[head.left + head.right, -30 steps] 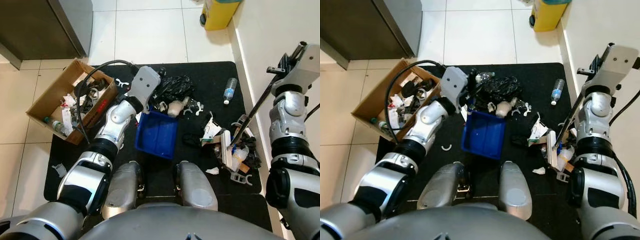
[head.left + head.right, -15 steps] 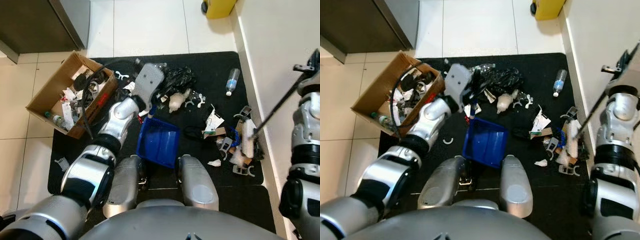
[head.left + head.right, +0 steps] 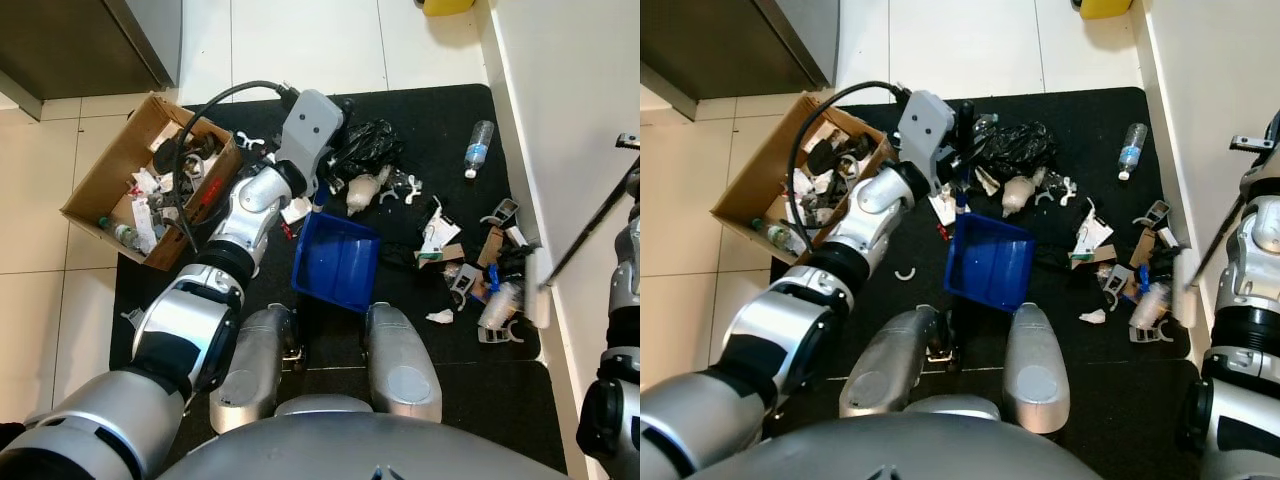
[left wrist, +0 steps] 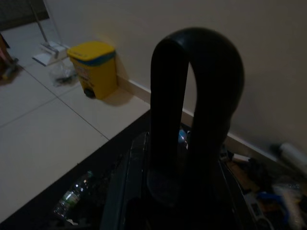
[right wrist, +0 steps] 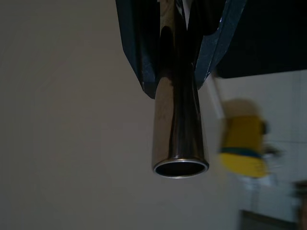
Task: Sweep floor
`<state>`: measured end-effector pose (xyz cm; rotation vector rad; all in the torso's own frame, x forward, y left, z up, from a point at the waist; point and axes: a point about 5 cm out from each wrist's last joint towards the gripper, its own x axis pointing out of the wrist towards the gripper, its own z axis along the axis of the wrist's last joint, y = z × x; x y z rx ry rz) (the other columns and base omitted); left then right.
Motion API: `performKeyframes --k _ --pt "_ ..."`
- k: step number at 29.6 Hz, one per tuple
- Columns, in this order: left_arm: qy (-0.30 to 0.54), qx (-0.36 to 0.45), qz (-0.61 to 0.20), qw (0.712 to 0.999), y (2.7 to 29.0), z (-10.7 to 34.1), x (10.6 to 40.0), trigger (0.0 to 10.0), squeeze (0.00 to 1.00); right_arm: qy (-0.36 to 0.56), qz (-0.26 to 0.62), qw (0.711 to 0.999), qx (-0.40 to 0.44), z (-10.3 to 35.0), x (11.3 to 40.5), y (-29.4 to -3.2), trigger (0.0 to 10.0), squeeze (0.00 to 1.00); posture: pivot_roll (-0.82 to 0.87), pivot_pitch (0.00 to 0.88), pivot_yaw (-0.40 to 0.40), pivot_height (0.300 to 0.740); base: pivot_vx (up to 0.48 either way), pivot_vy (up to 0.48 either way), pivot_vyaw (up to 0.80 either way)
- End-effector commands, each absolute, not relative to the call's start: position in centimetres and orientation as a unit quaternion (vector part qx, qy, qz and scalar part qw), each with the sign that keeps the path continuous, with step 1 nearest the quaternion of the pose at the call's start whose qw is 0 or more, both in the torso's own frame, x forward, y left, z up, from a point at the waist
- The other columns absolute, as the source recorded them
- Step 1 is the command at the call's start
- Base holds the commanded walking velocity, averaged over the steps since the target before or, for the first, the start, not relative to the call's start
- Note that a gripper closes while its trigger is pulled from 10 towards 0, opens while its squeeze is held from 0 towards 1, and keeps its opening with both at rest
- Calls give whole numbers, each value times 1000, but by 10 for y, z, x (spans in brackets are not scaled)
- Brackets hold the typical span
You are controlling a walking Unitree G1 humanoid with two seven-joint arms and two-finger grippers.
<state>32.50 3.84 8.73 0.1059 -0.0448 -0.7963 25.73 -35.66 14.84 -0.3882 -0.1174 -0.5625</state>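
Left eye view shows a black mat (image 3: pixel 400 120) strewn with rubbish, a cardboard box (image 3: pixel 100 200) of trash at its left edge. The blue dustpan (image 3: pixel 335 262) sits mid-mat, its upright handle clamped in the left pincer (image 3: pixel 318 180). The right pincer (image 5: pixel 175 43) is closed round the broom pole (image 3: pixel 590 228), whose head (image 3: pixel 540 290) rests by the litter pile (image 3: pixel 485 285) near the wall. I'd judge sweeping is underway; next, drag that pile toward the dustpan.

Blue dustpan (image 3: pixel 335 262) tilted on black mat (image 3: pixel 440 125); broom (image 3: pixel 590 228) leaning beside litter (image 3: pixel 480 275).
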Motion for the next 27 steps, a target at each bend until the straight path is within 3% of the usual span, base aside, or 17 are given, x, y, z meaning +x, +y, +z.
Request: performKeyframes --k 1,8,13,20,27 --pt "-12 49 -403 914 28 83 321 10000 0 -89 -303 926 -208 165 248 -368 10000 0 -172 185 61 740 0 0 0" --pt "-5 50 -407 912 22 82 320 10000 0 -12 -295 932 -210 134 244 -373 10000 0 -178 187 64 740 0 0 0" --pt "-4 54 -399 915 19 87 325 10000 0 45 -284 945 -156 85 235 -362 10000 0 -168 194 62 740 0 0 0" --pt "-18 42 -390 920 17 99 333 10000 0 73 -281 951 -108 59 227 -353 10000 0 -179 209 62 740 0 0 0" --pt "-33 40 -405 913 9 107 334 10000 0 64 -306 942 -122 56 230 -350 10000 0 -169 215 70 740 0 0 0"
